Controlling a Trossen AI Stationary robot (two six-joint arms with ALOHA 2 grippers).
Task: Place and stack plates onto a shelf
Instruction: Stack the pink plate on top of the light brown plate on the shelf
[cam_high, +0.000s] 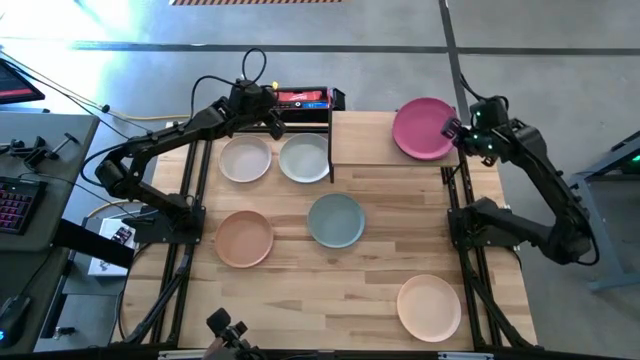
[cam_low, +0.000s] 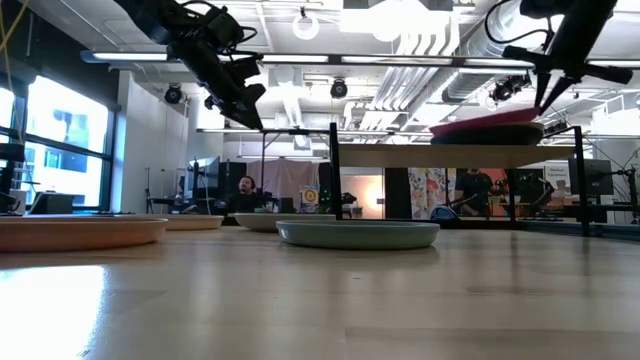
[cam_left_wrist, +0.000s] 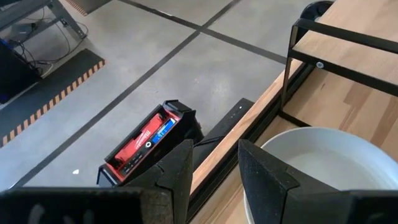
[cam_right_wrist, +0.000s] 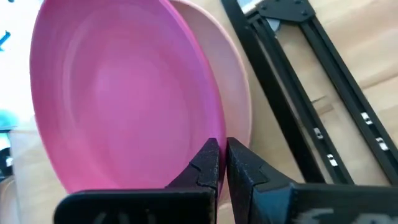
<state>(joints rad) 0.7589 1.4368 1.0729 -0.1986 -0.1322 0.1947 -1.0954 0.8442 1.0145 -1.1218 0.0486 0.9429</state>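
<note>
Right gripper (cam_high: 452, 128) pinching the magenta plate (cam_high: 422, 128) on the shelf (cam_high: 385, 140), upper right; seems stacked already. Next: release. Left gripper (cam_high: 273, 122) spread, idle.

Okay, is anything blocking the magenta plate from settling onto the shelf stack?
Nothing visible. The right gripper pinches the magenta plate by its rim, tilted directly over a pale pink plate already on the shelf.

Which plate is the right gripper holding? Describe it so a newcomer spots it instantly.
Find the raised light-wood shelf at the table's far edge. On its right end sits the magenta plate, pinched at its rim by the right gripper. It is the only magenta plate and lies atop a paler one.
</note>
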